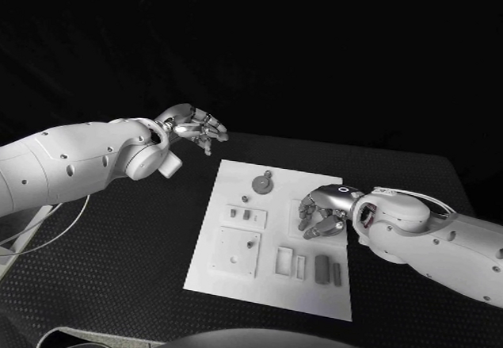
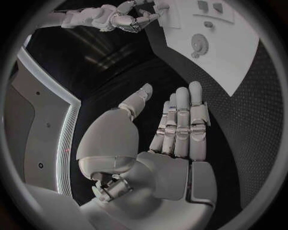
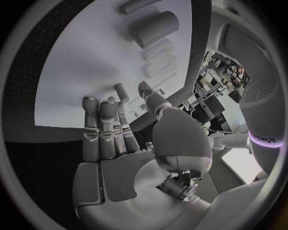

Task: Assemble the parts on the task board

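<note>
The white task board (image 1: 228, 276) lies mid-table. A grey gear (image 1: 261, 182) sits near its far edge, and two dark grey pieces (image 1: 321, 267) lie near its right edge. My right hand (image 1: 320, 214) hovers over the board's right edge, just beyond those pieces, fingers apart and holding nothing. In the right wrist view this hand (image 3: 114, 139) stretches over the board (image 3: 78, 76), with a grey cylinder piece (image 3: 155, 28) further ahead. My left hand (image 1: 195, 127) is raised off the board's far left corner, empty, with its fingers partly bent. The left wrist view also shows the gear (image 2: 198, 44).
The board carries a square raised plate (image 1: 238, 250) at its near left, a plate with small raised grey blocks above it and narrow slots (image 1: 284, 261) beside the grey pieces. Black table (image 1: 122, 245) surrounds the board. A cable (image 1: 42, 233) hangs off the left arm.
</note>
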Controlling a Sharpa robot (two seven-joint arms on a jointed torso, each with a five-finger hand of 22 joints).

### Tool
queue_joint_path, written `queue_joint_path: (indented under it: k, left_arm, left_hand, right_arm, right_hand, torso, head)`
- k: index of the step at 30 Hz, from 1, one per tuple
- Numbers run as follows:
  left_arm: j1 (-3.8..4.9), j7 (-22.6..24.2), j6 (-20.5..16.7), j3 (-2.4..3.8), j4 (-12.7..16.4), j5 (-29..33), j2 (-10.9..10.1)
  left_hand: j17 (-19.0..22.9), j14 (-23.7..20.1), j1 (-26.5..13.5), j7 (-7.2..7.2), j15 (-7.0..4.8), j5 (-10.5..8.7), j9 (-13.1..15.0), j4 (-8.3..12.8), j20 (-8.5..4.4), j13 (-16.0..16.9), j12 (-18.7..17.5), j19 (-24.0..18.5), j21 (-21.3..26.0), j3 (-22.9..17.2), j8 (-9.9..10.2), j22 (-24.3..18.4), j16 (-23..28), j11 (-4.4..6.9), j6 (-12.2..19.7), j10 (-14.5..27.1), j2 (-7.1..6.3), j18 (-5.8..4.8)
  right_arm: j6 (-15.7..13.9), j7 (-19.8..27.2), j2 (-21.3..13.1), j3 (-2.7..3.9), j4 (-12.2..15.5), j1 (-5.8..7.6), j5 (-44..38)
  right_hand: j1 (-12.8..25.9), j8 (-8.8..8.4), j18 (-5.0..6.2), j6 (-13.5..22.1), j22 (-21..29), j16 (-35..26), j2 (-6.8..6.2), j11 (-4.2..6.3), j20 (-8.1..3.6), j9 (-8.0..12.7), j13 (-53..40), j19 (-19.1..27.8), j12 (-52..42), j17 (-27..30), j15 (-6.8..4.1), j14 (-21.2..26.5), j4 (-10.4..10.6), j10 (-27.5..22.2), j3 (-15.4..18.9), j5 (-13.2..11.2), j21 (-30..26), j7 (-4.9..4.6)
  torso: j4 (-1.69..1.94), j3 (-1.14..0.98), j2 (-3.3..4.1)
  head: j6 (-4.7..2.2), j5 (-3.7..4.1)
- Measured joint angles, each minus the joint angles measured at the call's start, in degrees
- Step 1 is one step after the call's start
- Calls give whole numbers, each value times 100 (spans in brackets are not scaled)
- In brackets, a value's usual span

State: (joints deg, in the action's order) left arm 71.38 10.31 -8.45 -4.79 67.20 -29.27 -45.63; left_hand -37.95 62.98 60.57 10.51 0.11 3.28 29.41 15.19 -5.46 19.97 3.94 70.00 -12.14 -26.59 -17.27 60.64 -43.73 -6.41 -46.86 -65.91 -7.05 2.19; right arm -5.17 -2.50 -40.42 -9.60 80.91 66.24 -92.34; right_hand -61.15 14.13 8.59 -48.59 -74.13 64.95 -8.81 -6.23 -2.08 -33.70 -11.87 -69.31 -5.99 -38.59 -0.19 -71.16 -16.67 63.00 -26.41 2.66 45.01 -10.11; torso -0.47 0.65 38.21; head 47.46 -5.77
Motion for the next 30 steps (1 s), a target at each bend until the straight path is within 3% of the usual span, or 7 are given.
queue_joint_path:
  k: [8,16,23,30]
  left_arm:
    - [0,9,0,0,3,0,-4]
    - [0,14,3,1,-3,1,6]
    - [0,18,5,1,-5,8,2]
    - [0,18,9,1,-5,13,4]
  left_hand:
    - [0,0,0,-1,0,0,-5,0,6,5,0,-6,0,0,-21,-1,3,1,0,0,0,0]
    - [-5,0,0,-2,0,0,-5,-15,7,5,0,-7,0,15,-21,-1,3,1,2,-1,0,0]
    - [-11,0,0,-3,0,0,-5,-15,7,4,0,-7,0,15,-21,4,3,3,3,-2,0,0]
    - [-11,0,0,-3,0,0,-10,-15,7,4,0,-7,0,15,-21,4,3,4,3,-2,0,0]
  right_arm:
    - [-93,-35,105,-7,-111,-41,-98]
    - [-211,-38,222,-7,-176,-85,-157]
    - [-239,-38,252,-14,-189,-104,-196]
    - [-237,-46,258,-14,-199,-104,-230]
  right_hand:
    - [-108,57,0,-130,-5,24,167,61,-49,17,-23,-71,-50,26,-54,-92,0,163,31,0,0,55]
    - [-291,99,-1,-292,-36,64,485,156,-89,24,-82,-133,-170,32,-125,-187,-5,446,-3,0,23,108]
    - [-306,133,-2,-392,-64,77,500,263,-90,41,-151,-151,-238,32,-196,-192,-6,633,-173,0,45,147]
    - [-327,133,-2,-423,-80,94,520,256,-89,49,-172,-151,-249,37,-216,-209,7,688,-232,0,45,165]
  torso:
    - [1,5,2]
    - [9,5,3]
    - [10,10,2]
    - [8,11,-2]
  head:
    - [11,20]
    - [26,30]
    - [44,29]
    - [55,22]
